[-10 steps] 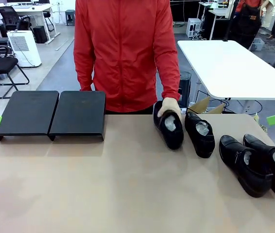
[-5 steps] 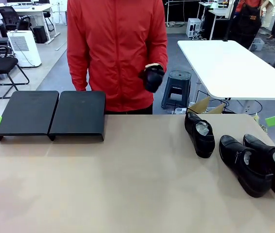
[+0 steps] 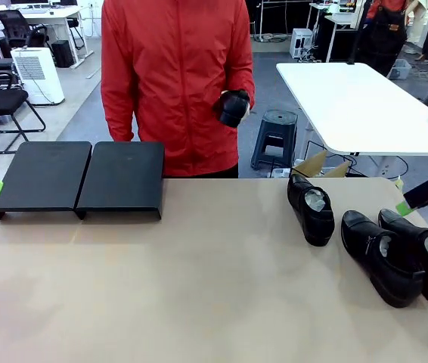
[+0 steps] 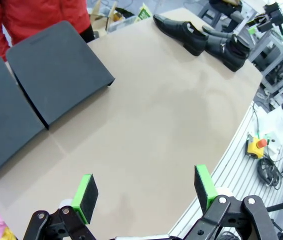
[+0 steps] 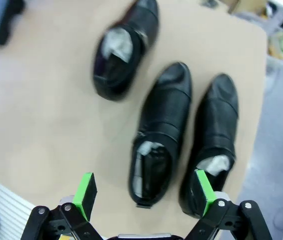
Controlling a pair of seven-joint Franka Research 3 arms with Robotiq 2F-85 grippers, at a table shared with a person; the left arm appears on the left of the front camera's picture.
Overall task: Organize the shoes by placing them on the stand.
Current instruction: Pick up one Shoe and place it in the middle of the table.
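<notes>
Three glossy black shoes lie on the right of the table: one (image 3: 311, 208) nearer the middle and a pair (image 3: 380, 257) (image 3: 426, 253) at the right edge. The person in a red jacket holds another shoe (image 3: 234, 107) in one hand at chest height. The black two-section stand (image 3: 78, 178) sits bare at the far left. My right gripper (image 3: 414, 200) hangs open above the pair of shoes; in the right wrist view its gripper (image 5: 144, 192) is over two shoes (image 5: 161, 135) (image 5: 214, 140). My left gripper (image 4: 145, 192) is open high above the table, near the stand (image 4: 56, 75).
The tan table top (image 3: 199, 287) has wide free room in the middle and front. A white table (image 3: 358, 98) and a stool (image 3: 274, 136) stand behind the person. Cardboard (image 3: 312, 162) pokes up at the far table edge.
The person has lifted one shoe off the table up to chest height. My right gripper has come down and inward toward the pair of shoes. The left arm has stayed still.
</notes>
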